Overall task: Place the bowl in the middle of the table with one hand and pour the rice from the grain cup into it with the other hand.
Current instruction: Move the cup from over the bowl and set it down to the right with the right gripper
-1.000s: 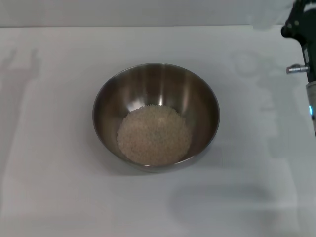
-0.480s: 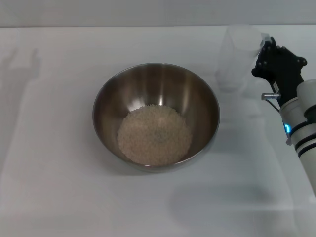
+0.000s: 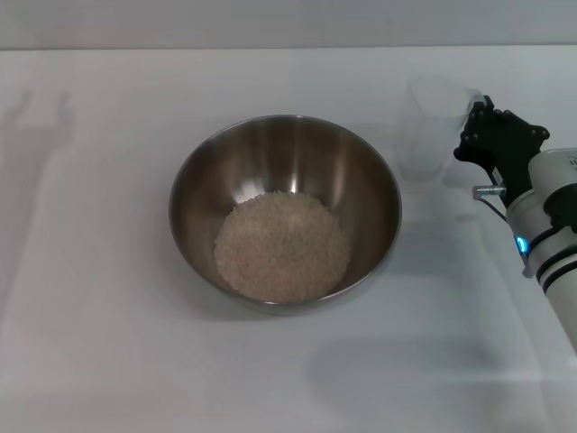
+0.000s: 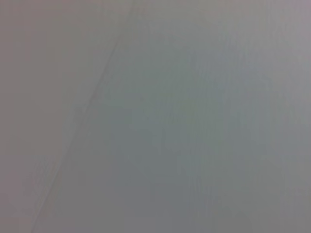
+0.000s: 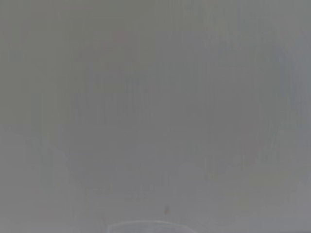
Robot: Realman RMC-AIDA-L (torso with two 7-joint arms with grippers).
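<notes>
The steel bowl [image 3: 288, 152] stands at the middle of the white table [image 3: 99, 352], and a flat heap of pale rice [image 3: 281, 245] covers its bottom. To the right of the bowl, my right gripper [image 3: 474, 128] is shut on the side of the clear grain cup [image 3: 424, 135]. The cup is upright, looks empty and is low over the table, a little apart from the bowl's rim. The left wrist view holds only a blank grey surface, and my left gripper appears in no view.
My right arm's white forearm [image 3: 552, 244] runs along the right edge of the table. The table's far edge [image 3: 270, 47] meets a pale wall.
My right gripper has come in from the upper right edge with the grain cup and lowered it toward the table beside the bowl. Bowl and rice have not moved.
</notes>
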